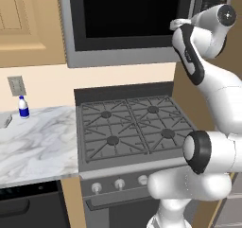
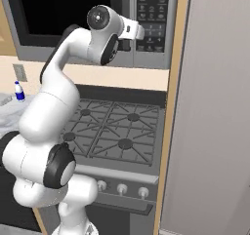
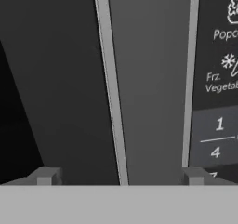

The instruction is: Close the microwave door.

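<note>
The large grey boxy microwave [image 1: 127, 26] hangs above the black gas stove [image 1: 132, 127], filling the upper middle of the left base view; its wide flat door with silver-grey frame and black glass window [image 1: 125, 14] lies flush with the front of the appliance, with no gap showing along its lower edge. To the right of the door sits the dark keypad panel [image 2: 154, 17], whose buttons read "1" and "4" in the hand view. A tall flat grey cabinet side [image 2: 215, 112] stands at the right of the right base view, past a tan wooden upright.

The stove's four burner grates lie under the microwave, with three white knobs [image 2: 122, 188] on the front below. Left of the stove, the white marble counter [image 1: 38, 144] carries a small white bottle with a blue label [image 1: 23, 107] near the beige wall, beside a wall outlet [image 1: 16, 85].

The white arm reaches up to the microwave's right part, its hand set against the strip between door and keypad. In the hand view the gripper [image 3: 121, 177] faces the door's right end from very close, a pale vertical bar [image 3: 111, 83] running between its tips. The two finger tips [image 3: 46, 176] stand wide apart, released, clasping nothing.
</note>
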